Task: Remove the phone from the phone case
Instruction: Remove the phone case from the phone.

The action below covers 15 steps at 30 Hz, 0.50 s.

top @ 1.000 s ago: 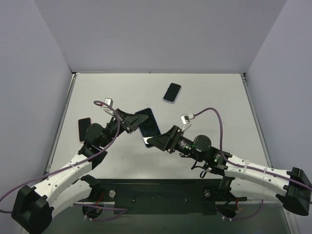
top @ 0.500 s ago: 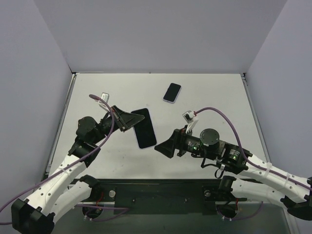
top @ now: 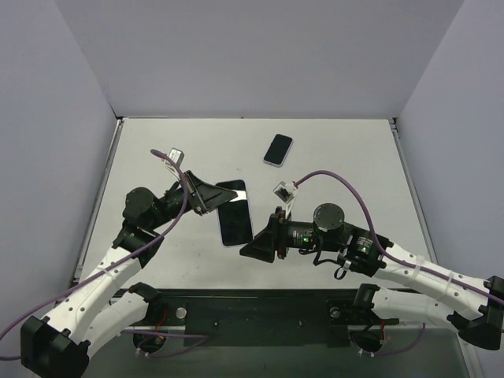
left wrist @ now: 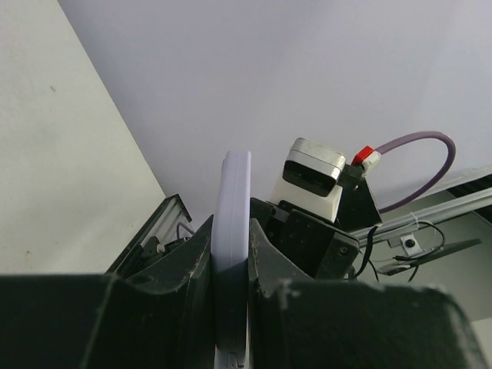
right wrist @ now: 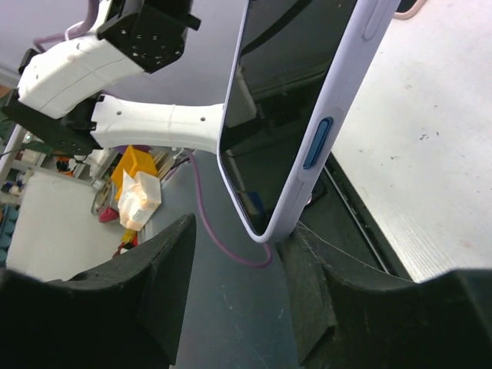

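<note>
**Operator:** Count, nearest first?

**Cataloguer:** Two white-shelled arms with black joints, your left arm and your right arm, each with one two-finger gripper. Three phones. One case. One white table.

**Operator:** The task item?

**Cataloguer:** One black-screened phone, seated in one lavender plastic phone case. It is held up off the table at mid-table, between your two grippers.

**Operator:** Fingers?

**Cataloguer:** Your left gripper has its black fingers pressed together on the phone case, one on each face, so it is clamped. Your right gripper has its fingers standing apart. The lower corner of the phone case sits in the gap between them. There is clear space on one side. On the other side you cannot tell whether the finger touches.

**Operator:** Farther back?

**Cataloguer:** One small dark phone with a pale rim lies flat on the table toward the rear. It is well apart from both grippers.

**Operator:** Hidden or unclear?

**Cataloguer:** The left wrist view gives only the thin edge of the phone case, and the screen is out of sight there. In the right wrist view the upper end of the phone case is cut off at the frame, and one blue oval side button shows. From above, your left gripper covers part of the upper end of the phone case.
</note>
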Each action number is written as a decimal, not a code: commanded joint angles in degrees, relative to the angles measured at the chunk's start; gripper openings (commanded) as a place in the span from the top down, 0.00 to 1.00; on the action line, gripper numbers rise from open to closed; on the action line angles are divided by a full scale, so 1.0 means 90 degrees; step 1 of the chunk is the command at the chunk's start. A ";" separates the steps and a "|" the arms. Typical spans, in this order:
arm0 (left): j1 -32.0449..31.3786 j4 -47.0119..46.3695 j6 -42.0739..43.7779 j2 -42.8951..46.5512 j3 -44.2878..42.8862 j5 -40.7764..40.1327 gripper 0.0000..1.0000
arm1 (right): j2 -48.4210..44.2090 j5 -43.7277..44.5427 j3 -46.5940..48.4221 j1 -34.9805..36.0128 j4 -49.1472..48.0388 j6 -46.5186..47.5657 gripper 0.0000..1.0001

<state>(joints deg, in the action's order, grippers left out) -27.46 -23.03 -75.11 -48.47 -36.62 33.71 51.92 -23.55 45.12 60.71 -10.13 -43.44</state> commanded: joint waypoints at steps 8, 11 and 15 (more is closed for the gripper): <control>0.0034 -0.1123 -0.0560 -0.0015 -0.0413 0.0570 1.00 | -0.0027 -0.0937 -0.0170 -0.0397 -0.1188 -0.0173 0.67; 0.0034 -0.1259 -0.0677 -0.0054 -0.0423 0.0609 1.00 | 0.0051 -0.1152 -0.0170 -0.0485 -0.1306 -0.0183 0.72; 0.0034 -0.1445 -0.0863 -0.0132 -0.0462 0.0678 1.00 | 0.0285 -0.1377 -0.0141 -0.0603 -0.1423 -0.0144 0.79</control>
<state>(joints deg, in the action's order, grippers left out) -27.38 -28.53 -79.70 -49.60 -36.75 38.57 52.75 -31.68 43.68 56.29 -17.37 -44.86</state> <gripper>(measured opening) 0.240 0.248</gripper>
